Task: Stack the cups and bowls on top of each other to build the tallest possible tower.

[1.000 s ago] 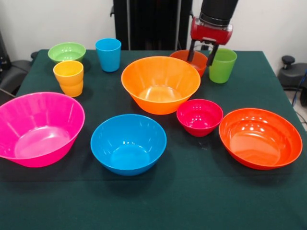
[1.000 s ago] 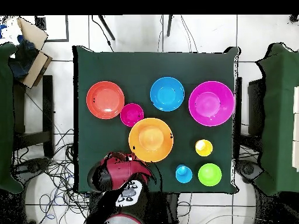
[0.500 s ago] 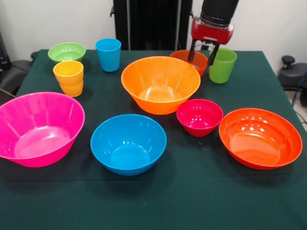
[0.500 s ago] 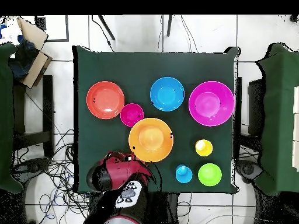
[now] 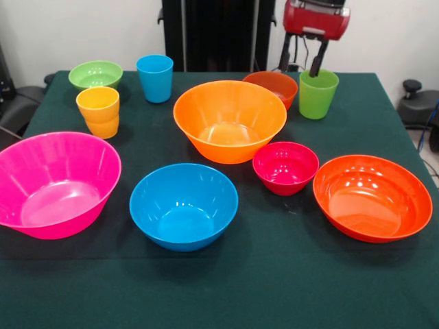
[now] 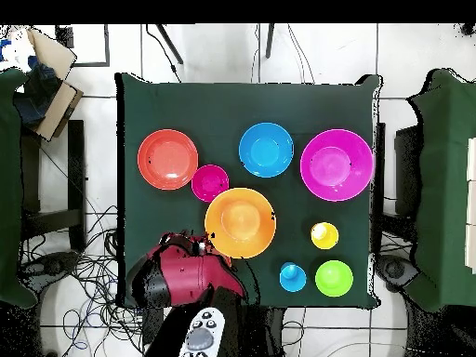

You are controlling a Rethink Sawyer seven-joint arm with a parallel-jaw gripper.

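Observation:
All pieces stand apart on the green table; no tower stands. My gripper hangs open and empty at the far right, raised above the small orange-red bowl and the green cup. The big orange bowl is in the middle, with the small magenta bowl, wide red-orange bowl, blue bowl and big pink bowl nearer the camera. The blue cup, yellow-orange cup and small green bowl are far left. In the overhead view my arm hides the green cup.
The overhead view shows the table's edge, cables on the floor, green-covered tables at both sides and a cardboard box at the upper left. Bare cloth lies along the table's front edge.
My gripper has lifted straight up from beside the small orange-red bowl's rim and shifted slightly toward the green cup. It stays open. No bowl or cup has moved.

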